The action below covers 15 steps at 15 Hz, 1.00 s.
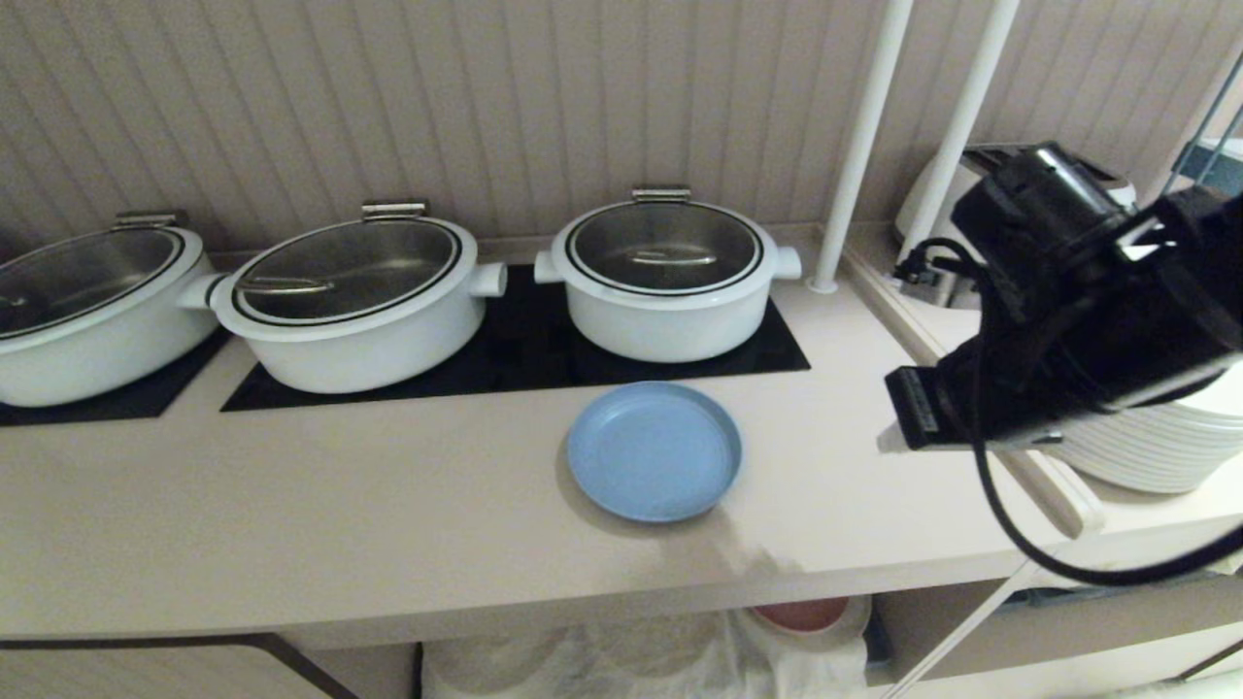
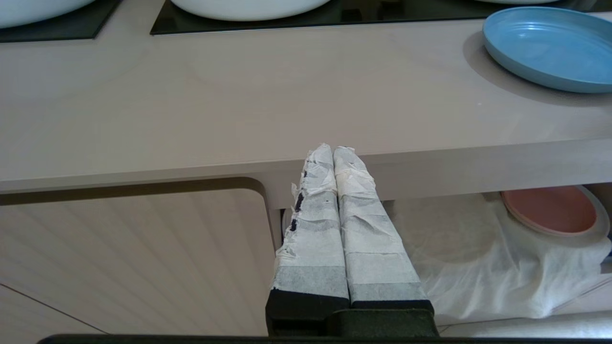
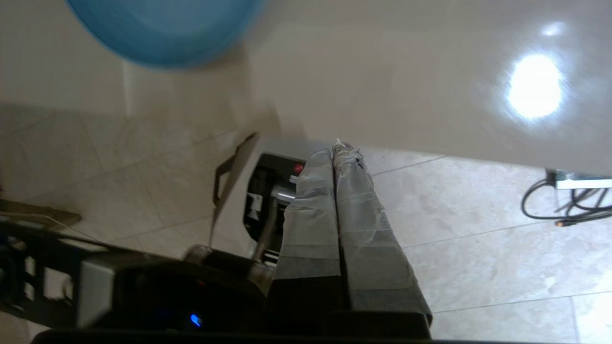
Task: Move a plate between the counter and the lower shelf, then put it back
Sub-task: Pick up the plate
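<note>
The light-blue plate (image 1: 654, 450) lies flat on the counter (image 1: 291, 505), just in front of the black hob. My right arm (image 1: 1068, 320) hangs raised at the right, over the side ledge and well to the right of the plate. In its wrist view the right gripper (image 3: 340, 149) is shut and empty, above the counter's front edge, with the plate (image 3: 162, 28) blurred off to one side. My left gripper (image 2: 334, 150) is shut and empty, parked low before the counter's front edge. Below the counter lies the lower shelf (image 2: 459, 253) with its wrinkled white cloth.
Three white lidded pots (image 1: 665, 282) stand on the hob behind the plate. A stack of white plates (image 1: 1156, 442) sits on the right ledge beside two white poles (image 1: 859, 146). A pink plate (image 2: 550, 210) rests on the shelf cloth. A ribbed cabinet door (image 2: 129, 258) is lower left.
</note>
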### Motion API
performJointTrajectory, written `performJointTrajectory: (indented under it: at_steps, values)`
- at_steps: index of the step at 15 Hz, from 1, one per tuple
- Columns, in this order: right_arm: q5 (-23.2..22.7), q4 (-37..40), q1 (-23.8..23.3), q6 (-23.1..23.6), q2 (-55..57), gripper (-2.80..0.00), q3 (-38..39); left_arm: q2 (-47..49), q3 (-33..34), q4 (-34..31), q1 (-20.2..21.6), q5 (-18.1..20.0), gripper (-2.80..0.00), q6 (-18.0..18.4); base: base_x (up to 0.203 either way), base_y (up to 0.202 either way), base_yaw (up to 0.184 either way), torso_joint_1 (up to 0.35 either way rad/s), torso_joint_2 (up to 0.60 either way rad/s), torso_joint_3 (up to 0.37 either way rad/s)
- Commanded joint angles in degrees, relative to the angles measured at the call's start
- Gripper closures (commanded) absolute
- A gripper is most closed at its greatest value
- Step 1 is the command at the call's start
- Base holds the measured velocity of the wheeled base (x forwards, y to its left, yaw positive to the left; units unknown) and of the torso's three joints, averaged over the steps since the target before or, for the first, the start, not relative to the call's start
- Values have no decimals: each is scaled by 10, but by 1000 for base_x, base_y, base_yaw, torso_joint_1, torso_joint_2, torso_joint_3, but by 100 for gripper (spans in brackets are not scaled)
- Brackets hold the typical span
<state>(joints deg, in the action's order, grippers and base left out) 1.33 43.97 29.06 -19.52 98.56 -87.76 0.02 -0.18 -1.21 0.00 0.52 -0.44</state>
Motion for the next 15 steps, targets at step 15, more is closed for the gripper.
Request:
performJointTrajectory:
  at_steps: [15]
  values:
    - [21,97,57,-172,262,0,-248,0,0,0,0,0,0,-1,0,0,0,0,0,0]
